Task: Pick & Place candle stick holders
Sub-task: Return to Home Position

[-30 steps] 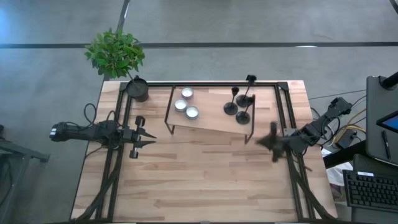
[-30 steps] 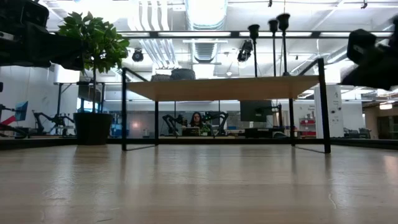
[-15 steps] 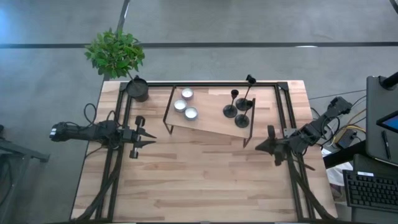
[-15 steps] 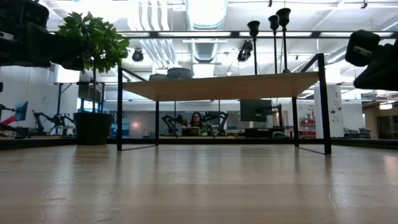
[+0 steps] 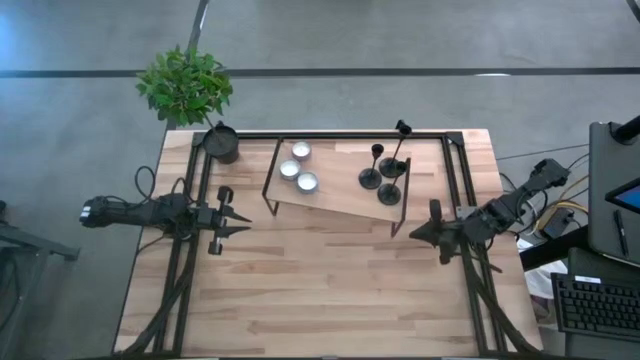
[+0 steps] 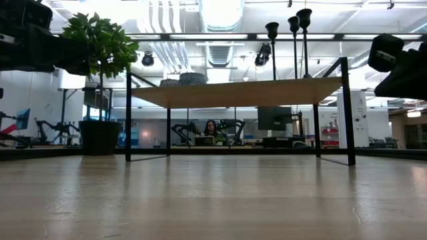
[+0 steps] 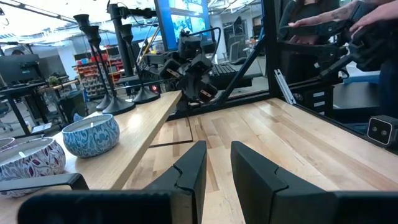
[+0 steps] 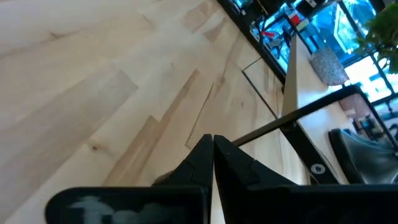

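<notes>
3 holders [image 5: 390,192] atop shelf [image 5: 340,203], R end.

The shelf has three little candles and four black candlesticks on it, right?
Not quite. There are three candlesticks, not four. The high view shows them standing on the shelf with the three candles.
</notes>
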